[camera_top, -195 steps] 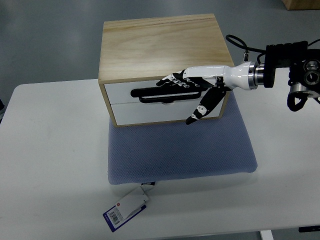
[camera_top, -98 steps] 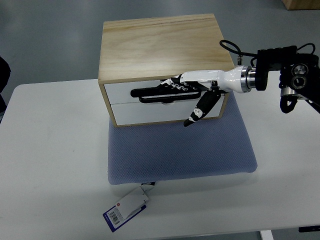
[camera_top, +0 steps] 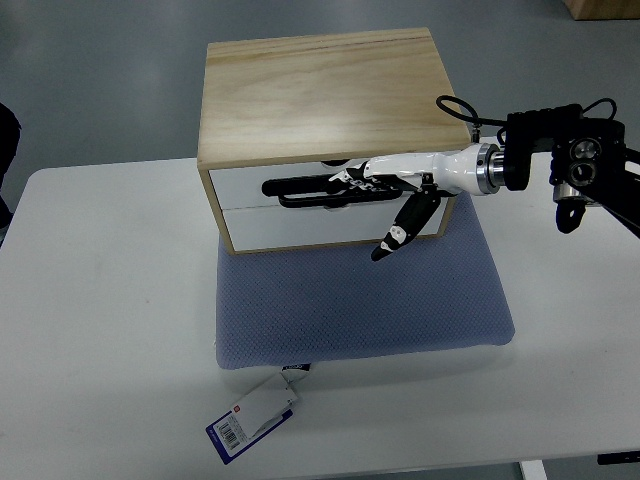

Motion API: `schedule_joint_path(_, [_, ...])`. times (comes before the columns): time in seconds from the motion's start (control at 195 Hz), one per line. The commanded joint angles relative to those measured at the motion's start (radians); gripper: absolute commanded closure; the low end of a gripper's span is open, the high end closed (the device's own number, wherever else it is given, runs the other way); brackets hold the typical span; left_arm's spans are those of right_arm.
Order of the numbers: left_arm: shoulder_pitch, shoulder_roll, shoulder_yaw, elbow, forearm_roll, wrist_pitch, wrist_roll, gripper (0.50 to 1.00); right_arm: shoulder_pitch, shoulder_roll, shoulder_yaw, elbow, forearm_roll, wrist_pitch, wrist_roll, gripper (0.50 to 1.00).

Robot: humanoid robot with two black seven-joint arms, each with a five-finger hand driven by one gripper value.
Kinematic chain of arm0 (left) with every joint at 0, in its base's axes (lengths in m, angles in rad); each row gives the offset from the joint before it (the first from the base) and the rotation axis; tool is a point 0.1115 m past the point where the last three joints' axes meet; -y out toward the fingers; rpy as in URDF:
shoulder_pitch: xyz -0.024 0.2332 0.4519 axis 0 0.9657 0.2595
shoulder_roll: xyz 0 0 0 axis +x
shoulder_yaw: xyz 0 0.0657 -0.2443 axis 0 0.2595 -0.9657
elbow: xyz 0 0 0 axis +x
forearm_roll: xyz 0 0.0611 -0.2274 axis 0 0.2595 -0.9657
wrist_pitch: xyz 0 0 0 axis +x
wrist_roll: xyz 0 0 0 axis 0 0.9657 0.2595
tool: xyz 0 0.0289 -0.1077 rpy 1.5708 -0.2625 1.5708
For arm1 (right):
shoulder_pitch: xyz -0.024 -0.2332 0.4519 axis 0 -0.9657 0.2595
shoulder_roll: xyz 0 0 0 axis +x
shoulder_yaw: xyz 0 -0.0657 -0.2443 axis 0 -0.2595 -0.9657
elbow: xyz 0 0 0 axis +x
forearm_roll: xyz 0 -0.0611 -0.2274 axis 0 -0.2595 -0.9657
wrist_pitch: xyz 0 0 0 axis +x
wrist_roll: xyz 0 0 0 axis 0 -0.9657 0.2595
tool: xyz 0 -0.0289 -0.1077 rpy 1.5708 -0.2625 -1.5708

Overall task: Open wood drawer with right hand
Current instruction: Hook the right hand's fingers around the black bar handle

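Broadly, one white tabletop (camera_top: 110, 330) carries everything, and on it lies a single blue-grey cushion mat (camera_top: 360, 300) with one printed tag (camera_top: 252, 416) hanging off its near edge onto the bare surface. One wooden drawer box (camera_top: 325, 95) stands on the far part of the mat, its pale plywood top facing the camera and its front turned toward the robot. That front shows two white drawer faces stacked one above the other: the upper drawer (camera_top: 240, 187) and the lower drawer (camera_top: 290, 226), each flush or nearly flush with the wooden frame, so both look closed. One long black handle (camera_top: 300, 188) runs across the upper face. One arm is in view, coming in from the right edge with a black wrist unit and a loop of cable near the box's right corner. Its right hand (camera_top: 395, 180) reaches across the box front from the right, white-backed with black joints. The fingers (camera_top: 350, 177) are curled at the right end of the handle, seemingly hooked over it, though whether they fully close around the bar is hard to tell; the thumb (camera_top: 398, 232) hangs apart, pointing down across the lower face toward the mat. A dark shape shows at the left edge of the picture, too cropped to identify.
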Motion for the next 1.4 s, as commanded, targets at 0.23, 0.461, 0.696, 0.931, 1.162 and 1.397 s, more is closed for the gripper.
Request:
schedule_joint_path(0.23, [0.0, 0.0, 0.0, 0.0, 0.0, 0.0, 0.0, 0.5, 0.004, -0.009, 0.001, 0.007, 0.001, 0.0, 0.0, 0.55])
schedule_joint_path(0.461, [0.0, 0.0, 0.0, 0.0, 0.0, 0.0, 0.0, 0.5, 0.005, -0.01, 0.0, 0.011, 0.006, 0.0, -0.02, 0.55])
schedule_joint_path(0.696, [0.0, 0.0, 0.0, 0.0, 0.0, 0.0, 0.0, 0.5, 0.007, -0.01, 0.001, 0.017, 0.012, 0.0, -0.025, 0.55])
schedule_joint_path(0.931, [0.0, 0.0, 0.0, 0.0, 0.0, 0.0, 0.0, 0.5, 0.027, -0.014, -0.005, 0.04, 0.016, 0.0, -0.026, 0.55])
schedule_joint_path(1.162, [0.0, 0.0, 0.0, 0.0, 0.0, 0.0, 0.0, 0.5, 0.022, -0.015, -0.005, 0.06, 0.016, 0.0, -0.028, 0.55])
schedule_joint_path(1.397, [0.0, 0.0, 0.0, 0.0, 0.0, 0.0, 0.0, 0.5, 0.015, -0.023, -0.003, 0.097, 0.016, 0.0, -0.037, 0.55])
